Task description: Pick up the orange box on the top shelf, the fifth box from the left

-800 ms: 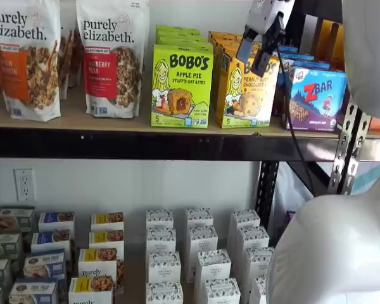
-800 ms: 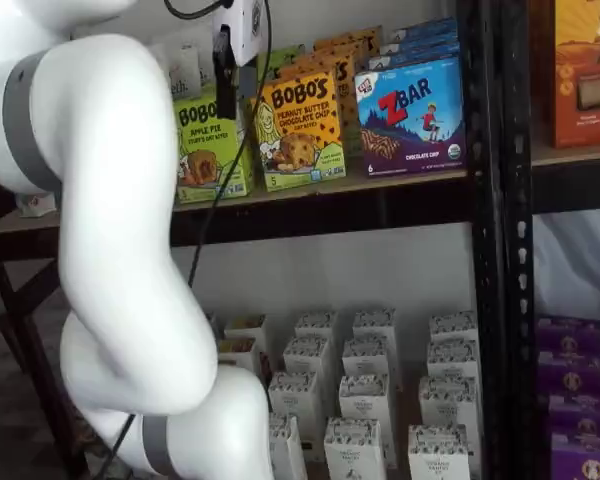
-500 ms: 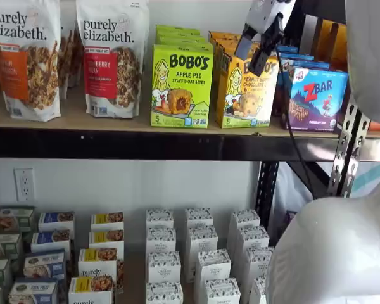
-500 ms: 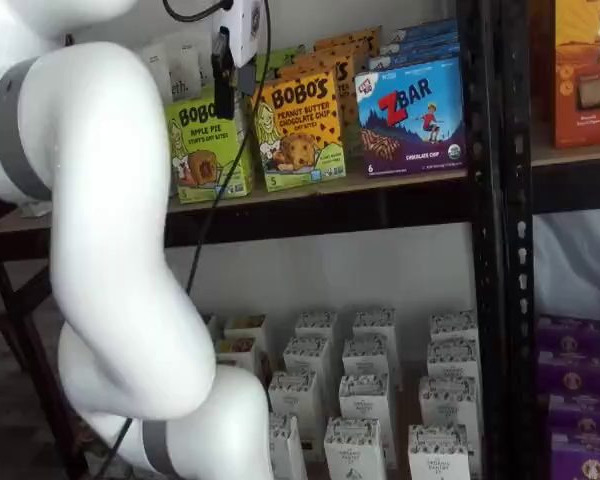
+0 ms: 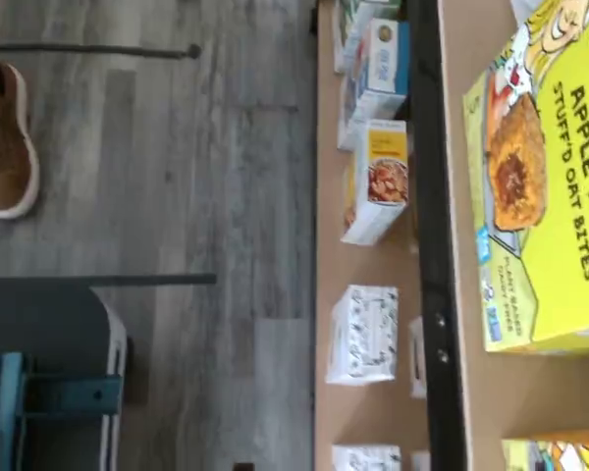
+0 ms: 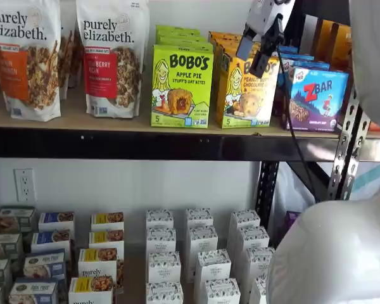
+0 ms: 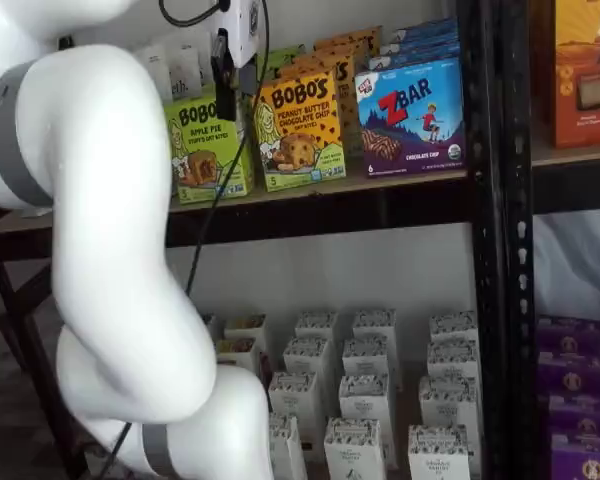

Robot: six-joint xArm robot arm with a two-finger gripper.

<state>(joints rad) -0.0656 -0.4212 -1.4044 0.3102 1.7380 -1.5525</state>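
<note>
The orange box [image 6: 246, 95] stands upright on the top shelf [image 6: 114, 123], between a lime-green box and a blue one; it shows in both shelf views [image 7: 300, 128]. My gripper [image 6: 254, 54] hangs in front of the orange box's upper part, open, with a gap between its two black fingers and nothing in them. In a shelf view [image 7: 223, 85] only one finger shows, side-on, just left of the box. The wrist view shows only a corner of the orange box [image 5: 560, 456] on the shelf board [image 5: 471, 343].
The lime-green Apple Pie box [image 6: 181, 85] stands left of the orange box and the ZBar box [image 6: 316, 98] right of it. Granola bags [image 6: 111, 57] fill the shelf's left. White cartons [image 6: 196, 253] stand below. My white arm [image 7: 110, 250] blocks much of one view.
My gripper has shifted slightly sideways in front of the orange box. The arm's bulk has moved a little. The boxes have not moved.
</note>
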